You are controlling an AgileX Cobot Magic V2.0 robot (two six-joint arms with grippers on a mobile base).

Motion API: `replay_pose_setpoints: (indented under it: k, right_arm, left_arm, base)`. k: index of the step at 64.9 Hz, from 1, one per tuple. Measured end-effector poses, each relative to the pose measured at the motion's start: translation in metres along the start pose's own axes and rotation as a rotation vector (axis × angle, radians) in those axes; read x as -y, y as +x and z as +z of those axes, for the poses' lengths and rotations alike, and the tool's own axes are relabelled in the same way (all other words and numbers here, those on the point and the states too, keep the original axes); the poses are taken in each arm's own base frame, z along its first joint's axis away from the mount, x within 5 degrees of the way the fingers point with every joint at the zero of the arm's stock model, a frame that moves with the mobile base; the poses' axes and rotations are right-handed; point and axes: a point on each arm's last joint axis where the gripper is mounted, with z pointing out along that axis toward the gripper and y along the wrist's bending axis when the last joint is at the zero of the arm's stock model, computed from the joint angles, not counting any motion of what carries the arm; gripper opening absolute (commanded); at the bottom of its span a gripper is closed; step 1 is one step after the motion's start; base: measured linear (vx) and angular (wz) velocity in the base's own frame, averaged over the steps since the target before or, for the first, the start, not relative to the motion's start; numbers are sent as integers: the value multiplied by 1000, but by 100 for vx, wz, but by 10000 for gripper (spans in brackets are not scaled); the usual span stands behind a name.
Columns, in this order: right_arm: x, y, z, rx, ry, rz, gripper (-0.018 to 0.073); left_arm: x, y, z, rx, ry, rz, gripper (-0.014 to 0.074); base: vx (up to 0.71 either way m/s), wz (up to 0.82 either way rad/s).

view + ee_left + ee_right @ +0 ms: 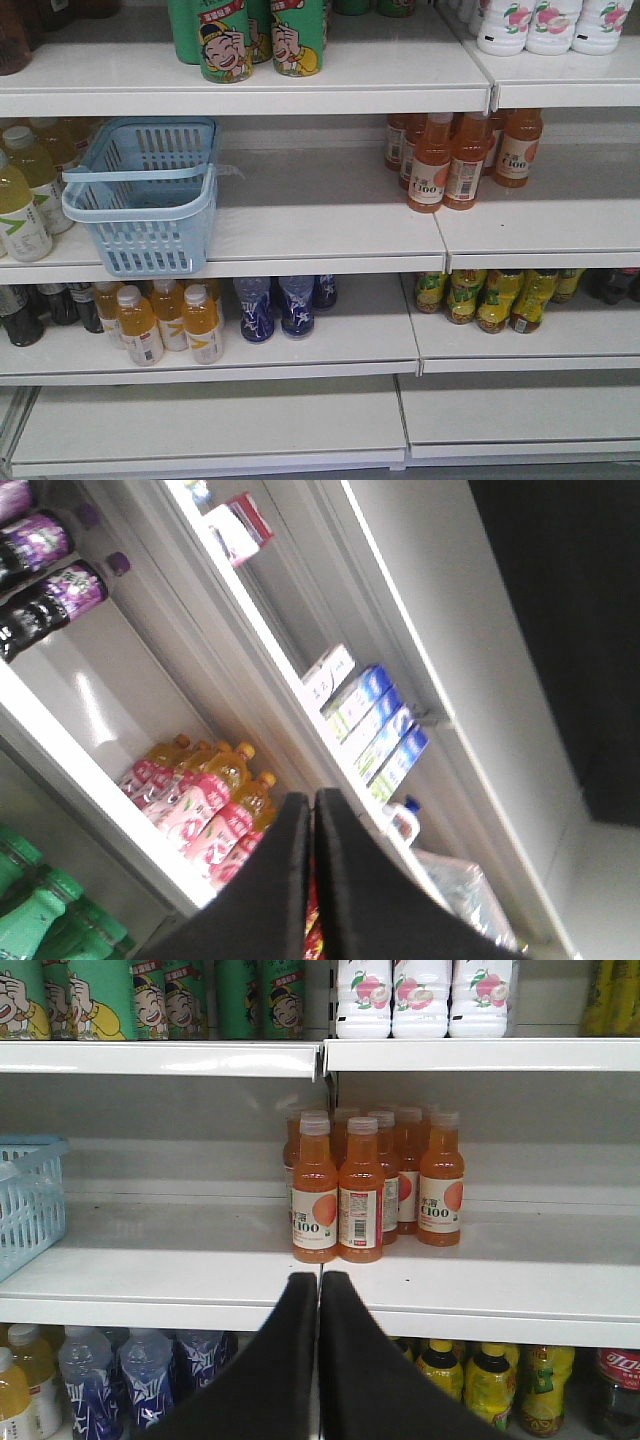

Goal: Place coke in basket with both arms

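The left gripper (pixel 312 798) faced shelving with the basket nowhere in its view. Its two black fingers were pressed together to a hairline slit, with nothing between the tips. A sliver of red showed low in the slit, too small to name.

The light-blue basket (pixel 150 245) stood upright at the left of the middle shelf (pixel 320 230), close to the front edge, and nothing showed inside it. To the right of the basket on that shelf stood a cluster of orange juice bottles (pixel 450 160). The right gripper (pixel 318 1278) faced them with its fingers likewise closed to a thin line, gripping nothing.

The coke (pixel 620 1372) was one shelf below the basket and far to its right, past the yellow-green bottles (pixel 480 1375). It sat at the edge of the right wrist view, showing only a red label with white script on a dark body, partly cut off.

It looked like a full drink: fairly heavy for its size, stiff-walled, smooth and likely slick at the label, and apt to tip or roll rather than break. The best hold would probably be around the straight body at label height, square across it. Either claw would have to open first, and the neighbouring bottles left little room on the side towards the basket
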Motion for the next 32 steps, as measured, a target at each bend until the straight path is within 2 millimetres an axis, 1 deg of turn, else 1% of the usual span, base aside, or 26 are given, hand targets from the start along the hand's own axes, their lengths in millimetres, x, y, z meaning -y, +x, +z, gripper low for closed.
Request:
replay_pose_setpoints:
  k: [4, 9, 12, 17, 25, 28, 32]
  right_arm:
    - [0, 0, 0, 0, 0, 0, -5]
    - [0, 0, 0, 0, 0, 0, -5]
    - [0, 0, 0, 0, 0, 0, -5]
    - [0, 0, 0, 0, 0, 0, -5]
    - [0, 0, 0, 0, 0, 0, -5]
    - [0, 0, 0, 0, 0, 0, -5]
    - [0, 0, 0, 0, 0, 0, -5]
  left_arm:
    - [3, 0, 16, -33, -24, 27, 69]
    - [-4, 6, 35, -78, -76, 51, 135]
    - [-13, 12, 45, -107, -119, 55, 185]
    - [-35, 25, 60, -165, -213, 39, 293]
    - [-65, 44, 77, -227, -336, -23, 442]
    - [-77, 51, 82, -248, -378, -42, 477]
    - [-94, 62, 89, -279, -443, -59, 503]
  base:
    - [0, 0]
    - [0, 0]
    - [0, 0]
    - [0, 0]
    - [0, 0]
    - [0, 0]
    - [0, 0]
